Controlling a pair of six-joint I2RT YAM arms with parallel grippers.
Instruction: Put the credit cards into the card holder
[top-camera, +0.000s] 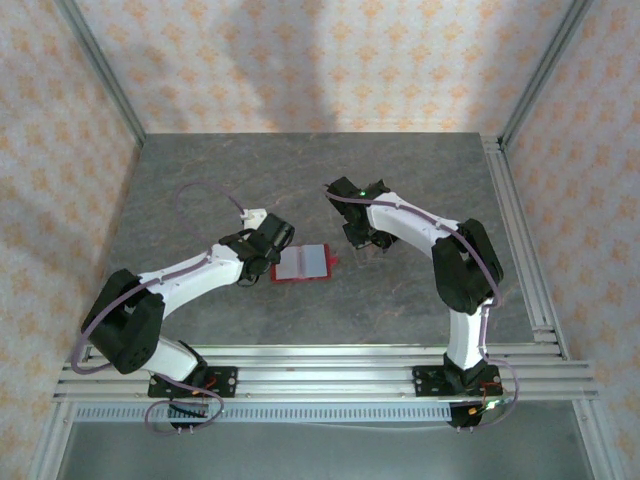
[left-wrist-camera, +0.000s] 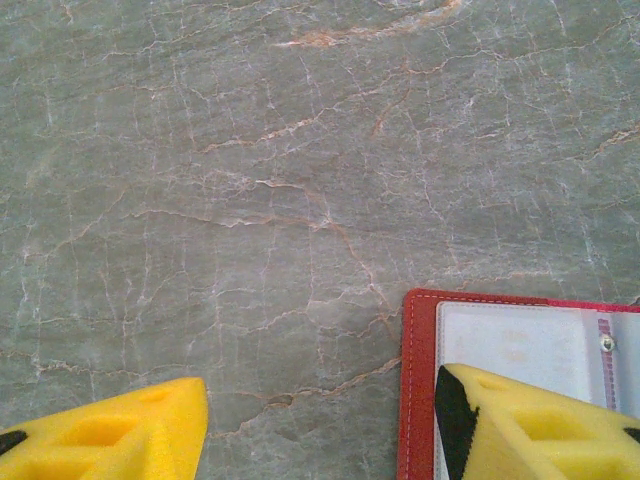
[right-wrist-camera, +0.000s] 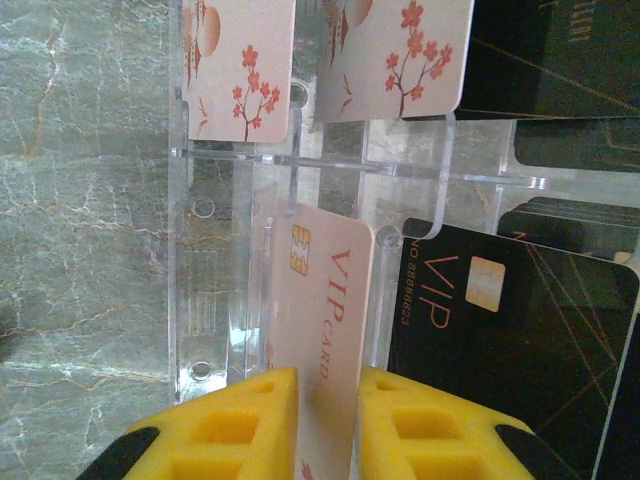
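The card holder (top-camera: 300, 263), a red wallet lying open with pale inner pockets, rests on the table's middle. My left gripper (top-camera: 272, 250) stands open at its left edge: one yellow finger (left-wrist-camera: 530, 420) sits over the pale pocket (left-wrist-camera: 510, 340), the other finger (left-wrist-camera: 130, 435) is over bare table. My right gripper (right-wrist-camera: 328, 420) is partly open around a pale pink credit card (right-wrist-camera: 325, 290) marked VIP that stands upright in a clear acrylic rack (right-wrist-camera: 220, 250). A black VIP card (right-wrist-camera: 500, 320) stands beside it on the right.
Further slots of the rack hold two pale cards with blossom prints (right-wrist-camera: 245, 60) (right-wrist-camera: 395, 50) and dark cards (right-wrist-camera: 560, 50). The rack (top-camera: 375, 252) sits just right of the wallet. Metal rails (top-camera: 520, 240) border the table's right side and near edge.
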